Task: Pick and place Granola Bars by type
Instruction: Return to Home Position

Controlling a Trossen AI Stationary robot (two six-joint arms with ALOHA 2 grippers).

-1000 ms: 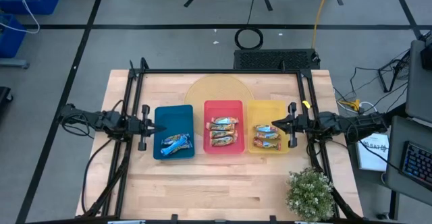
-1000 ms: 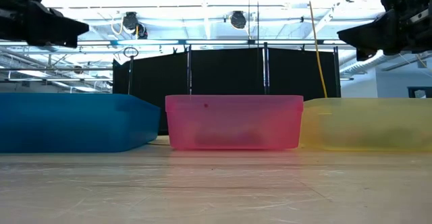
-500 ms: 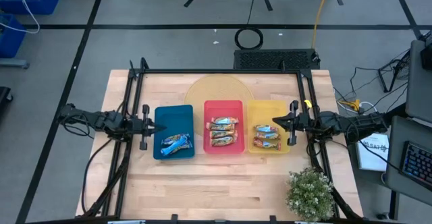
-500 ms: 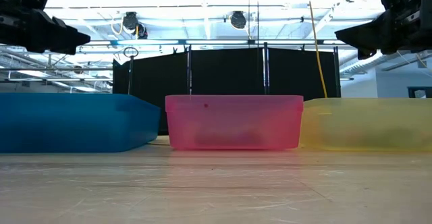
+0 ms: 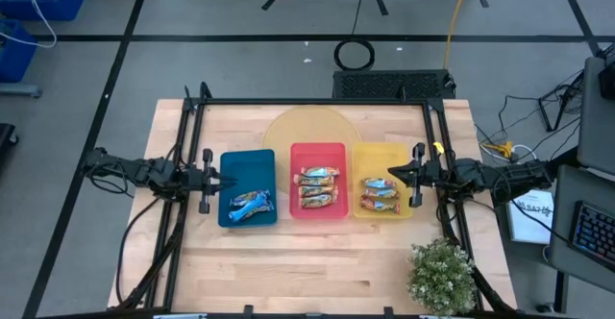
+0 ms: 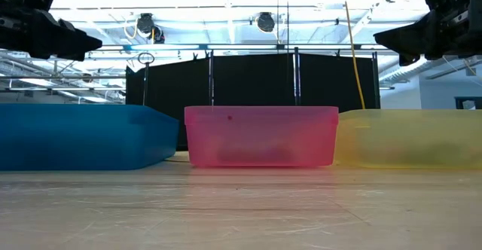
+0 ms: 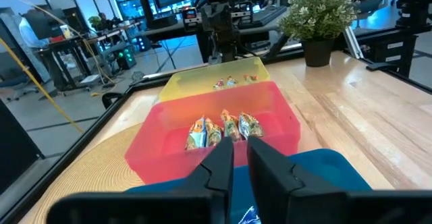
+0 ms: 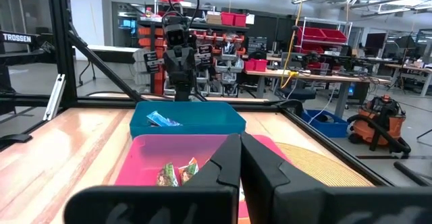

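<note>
Three trays stand in a row on the wooden table: blue, red and yellow. Bright blue bars lie in the blue tray. Tan-and-light-blue bars lie in the red tray and also show in the left wrist view. Red-orange bars lie in the yellow tray. My left gripper is slightly open and empty, held above the blue tray's left edge. My right gripper is shut and empty, held above the yellow tray's right part.
A potted plant stands at the table's near right corner. A round woven mat lies behind the trays. Black frame rails run along the table's left, right and far sides. Bare wood lies in front of the trays.
My left gripper has dipped a little lower. The trays and bars have kept still.
</note>
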